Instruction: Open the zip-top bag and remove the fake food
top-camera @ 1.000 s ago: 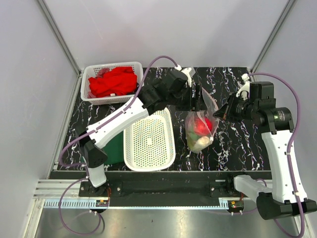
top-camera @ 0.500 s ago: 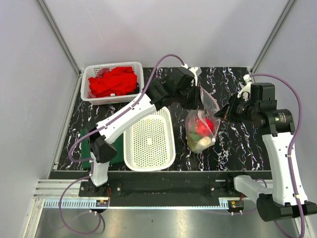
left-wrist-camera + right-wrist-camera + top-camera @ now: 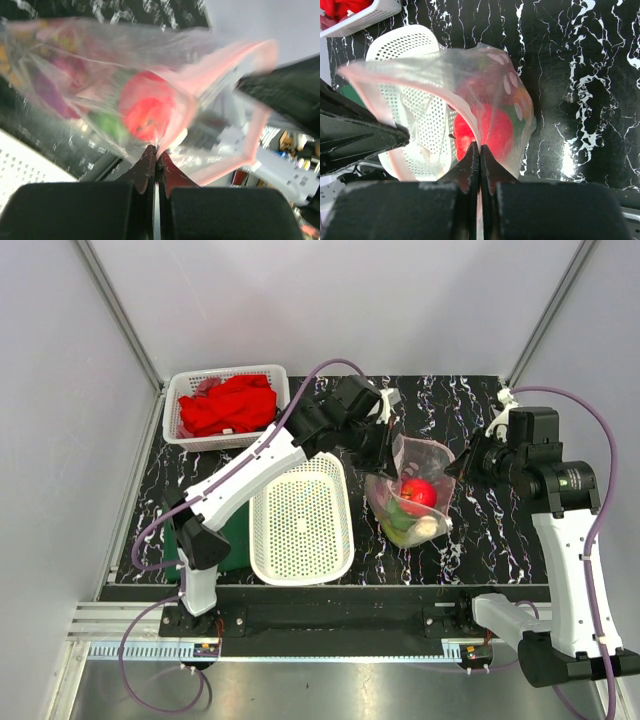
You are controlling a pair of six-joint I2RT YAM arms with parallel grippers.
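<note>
We've got both grippers pinched shut on the bag (image 3: 425,455) rim: left gripper (image 3: 156,156) on the edge nearer the basket (image 3: 300,525), right gripper (image 3: 480,148) on the edge away from it. The bag hangs between them just right of the basket, mouth pulled open. Fake food (image 3: 405,515) is all inside, apple (image 3: 420,492) on top. We can't tell if the bag bottom touches the table (image 3: 485,530).

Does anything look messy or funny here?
Nothing is spilled. The zip-top bag hangs pulled open between the left pincer and right pincer, fake food inside. The empty white basket lies askew, overlapping a green thing.
</note>
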